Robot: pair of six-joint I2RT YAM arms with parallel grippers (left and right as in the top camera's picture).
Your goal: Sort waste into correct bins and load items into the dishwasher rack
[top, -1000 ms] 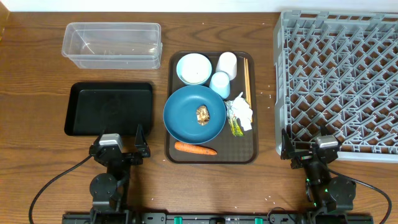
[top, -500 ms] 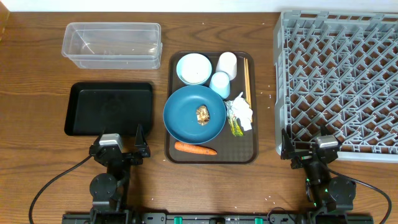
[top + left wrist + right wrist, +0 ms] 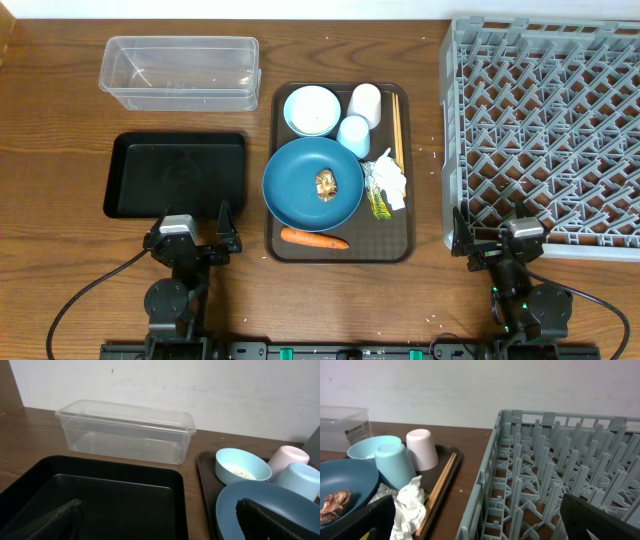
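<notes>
Carrot [image 3: 314, 239] on tray [image 3: 388, 242], same as before

The grey rack [image 3: 545, 130] is cut off by the overhead view's right edge.

Near edge of the table: left arm [image 3: 175, 270] and right arm [image 3: 520, 285], both of matte black, rounded jointed housings, each topped by a small grey cap [image 3: 176, 226]. Fingers [image 3: 55, 521] are dark, wedge-shaped and finely ribbed. A thin black cable [image 3: 90, 295] loops outward from each base.
</notes>
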